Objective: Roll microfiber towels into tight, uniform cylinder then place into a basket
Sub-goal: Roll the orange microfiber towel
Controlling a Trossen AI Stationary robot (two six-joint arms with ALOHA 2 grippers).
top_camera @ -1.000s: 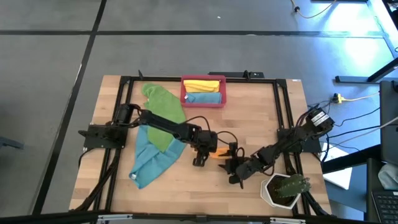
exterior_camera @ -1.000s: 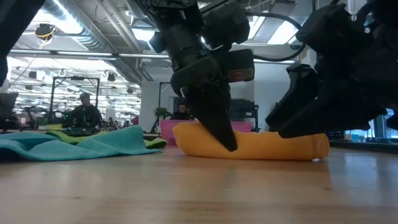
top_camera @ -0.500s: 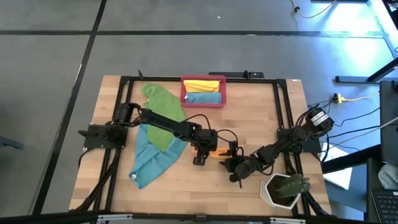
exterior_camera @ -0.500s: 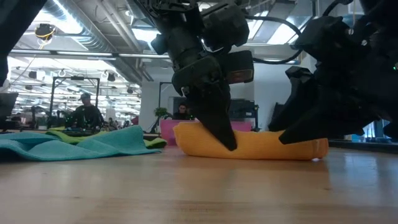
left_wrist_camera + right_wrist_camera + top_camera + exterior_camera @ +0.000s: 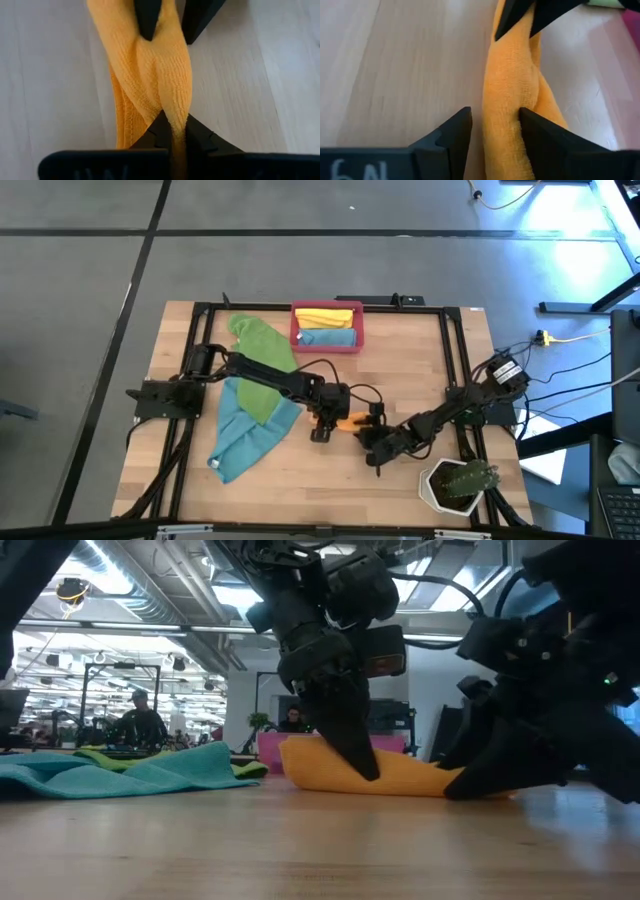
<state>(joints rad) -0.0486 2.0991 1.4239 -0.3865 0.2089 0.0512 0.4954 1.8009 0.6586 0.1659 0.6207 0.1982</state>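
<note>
An orange towel (image 5: 350, 420), rolled into a rough cylinder (image 5: 410, 772), lies on the table's middle. My left gripper (image 5: 321, 434) stands at its left end, shut on the cloth (image 5: 172, 131). My right gripper (image 5: 495, 130) is open and low over the roll's right end (image 5: 372, 442), one finger on each side of the roll. The red-pink basket (image 5: 295, 330) at the far edge holds a yellow towel (image 5: 325, 315) and a blue towel (image 5: 328, 337). A green towel (image 5: 262, 355) and a teal towel (image 5: 240, 435) lie spread at the left. My left gripper pinches a raised ridge of the orange cloth (image 5: 175, 117) at the roll's left end between its two fingers. The fingers slant down from the table's left. The roll lies on the table. My right gripper has one finger (image 5: 540, 140) up against the roll's side; whether it touches, I cannot tell.
A white pot with a plant (image 5: 455, 485) stands at the near right corner, close in front of my right arm. Black frame rails (image 5: 450, 360) run along the table's edges. Bare wood lies between the roll and the basket. People and desks show in the room beyond.
My right gripper has sunk onto the orange roll's right end, which it now hides in the low view. The roll and my left gripper have stayed put.
</note>
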